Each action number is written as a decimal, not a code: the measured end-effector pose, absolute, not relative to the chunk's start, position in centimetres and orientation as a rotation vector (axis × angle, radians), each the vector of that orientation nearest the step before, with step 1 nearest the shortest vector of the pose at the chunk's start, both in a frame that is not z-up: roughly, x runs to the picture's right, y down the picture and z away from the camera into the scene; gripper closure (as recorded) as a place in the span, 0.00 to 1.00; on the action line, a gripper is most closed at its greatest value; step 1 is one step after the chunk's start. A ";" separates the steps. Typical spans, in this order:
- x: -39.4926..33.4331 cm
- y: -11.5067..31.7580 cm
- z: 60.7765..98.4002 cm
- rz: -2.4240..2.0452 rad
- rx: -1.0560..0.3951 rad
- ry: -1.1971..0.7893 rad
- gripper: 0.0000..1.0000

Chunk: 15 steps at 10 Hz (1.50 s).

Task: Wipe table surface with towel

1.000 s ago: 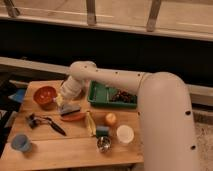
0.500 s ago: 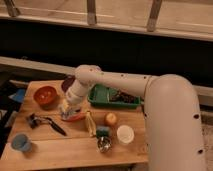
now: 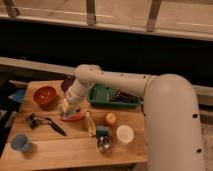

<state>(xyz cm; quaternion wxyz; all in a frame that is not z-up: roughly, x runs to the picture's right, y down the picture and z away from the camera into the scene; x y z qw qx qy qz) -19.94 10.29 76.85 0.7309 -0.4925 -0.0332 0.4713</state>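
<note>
As the arm has swung down toward 8 o'clock since a sec ago, gripper (image 3: 65,107) sits shut well above table surface (image 3: 75,145) w/ no towel clearly pinched, so wiping doesn't look underway.

The single camera looks down from high behind the robot's own shoulder, facing forward and downward across the light brown wooden plank table surface (image 3: 55,150), which fills the lower left of the frame. The bulky white arm (image 3: 170,120) sits nearest the lens, filling the lower right and reaching left to the gripper (image 3: 66,107), well above the tabletop at centre left. A dark wall and pale railing cross the top, farthest away.
</note>
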 end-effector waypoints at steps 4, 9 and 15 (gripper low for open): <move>-20.3 11.5 75.5 1.006 -0.835 0.142 1.00; -14.7 17.2 75.2 1.110 -0.956 0.222 1.00; -16.7 22.5 73.2 1.082 -1.173 0.183 1.00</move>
